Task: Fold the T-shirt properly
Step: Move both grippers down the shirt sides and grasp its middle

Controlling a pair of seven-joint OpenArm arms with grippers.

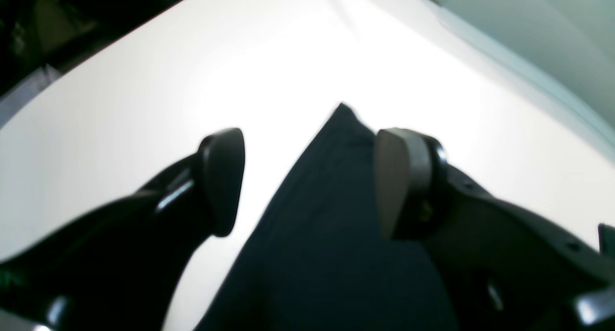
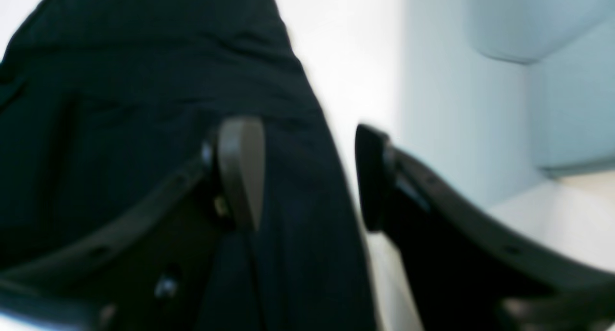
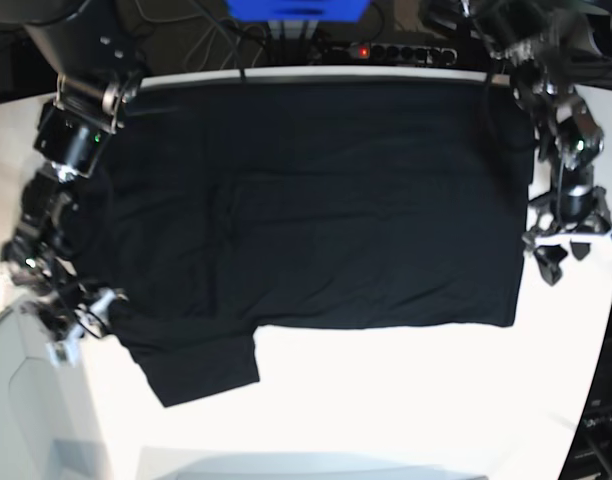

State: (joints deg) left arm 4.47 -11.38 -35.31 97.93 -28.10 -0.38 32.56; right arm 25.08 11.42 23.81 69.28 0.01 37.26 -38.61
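Note:
The black T-shirt (image 3: 316, 200) lies spread wide over the white table (image 3: 406, 400), with one sleeve sticking out toward the front left. My left gripper (image 3: 558, 255) hovers at the shirt's right edge. In the left wrist view it (image 1: 310, 182) is open, and a pointed corner of the T-shirt (image 1: 312, 254) lies below, between the fingers (image 1: 223, 182). My right gripper (image 3: 81, 320) is at the shirt's left edge, near the sleeve. Its jaws (image 2: 307, 175) stand apart over the edge of the T-shirt (image 2: 144, 57), gripping nothing.
A power strip (image 3: 396, 50) and cables run behind the table's back edge, beside a blue object (image 3: 296, 8). A pale grey-blue surface (image 2: 480, 81) lies beyond the table on the right arm's side. Bare white tabletop shows in front of the shirt.

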